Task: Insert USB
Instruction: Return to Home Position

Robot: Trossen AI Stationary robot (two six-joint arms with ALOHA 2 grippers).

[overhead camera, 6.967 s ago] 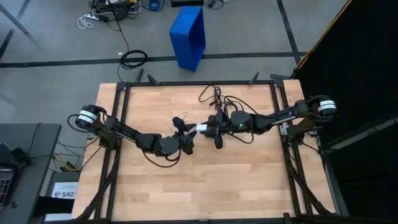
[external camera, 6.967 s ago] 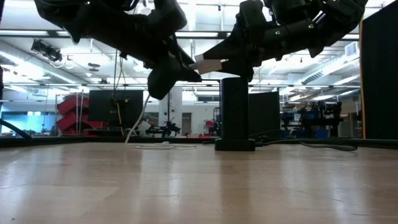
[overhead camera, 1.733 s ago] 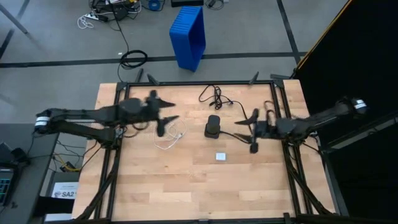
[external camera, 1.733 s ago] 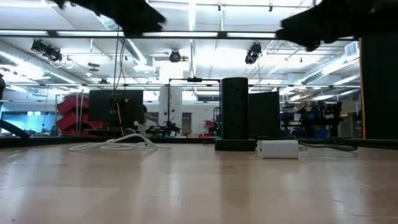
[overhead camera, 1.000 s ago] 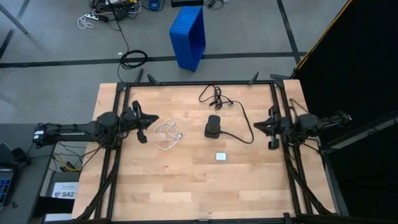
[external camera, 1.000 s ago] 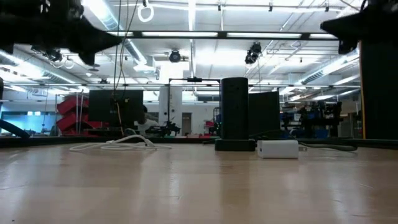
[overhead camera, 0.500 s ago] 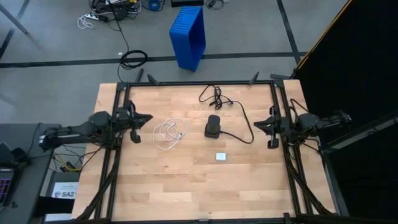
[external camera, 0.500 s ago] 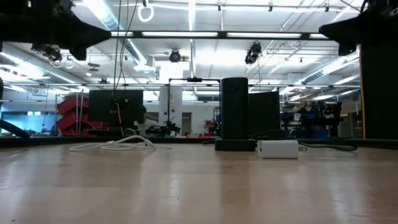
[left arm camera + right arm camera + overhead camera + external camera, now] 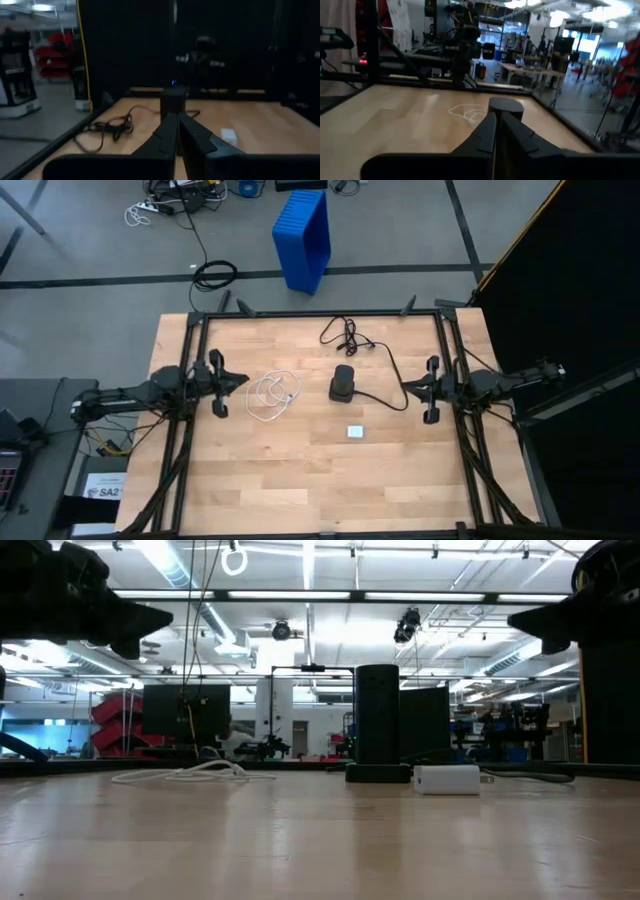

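High view shows the USB (image 9: pixel 272 394) lying in loose white loops on the tabletop (image 9: pixel 300 480), just beside the left fingers (image 9: pixel 232 379) and untouched. The right fingers (image 9: pixel 414 386) sit well apart from it, beyond the black box (image 9: pixel 343 383). Both pairs of fingers are closed together, holding nothing. A small white adapter (image 9: pixel 354 431) lies near the box.

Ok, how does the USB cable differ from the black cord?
The USB cable is thin and white; the black cord is thicker. The USB cable lies coiled left of the black box, apart from it; the black cord runs from that box to a tangle by the far edge. Both lie on the table, clear of the left gripper and right gripper at its sides.
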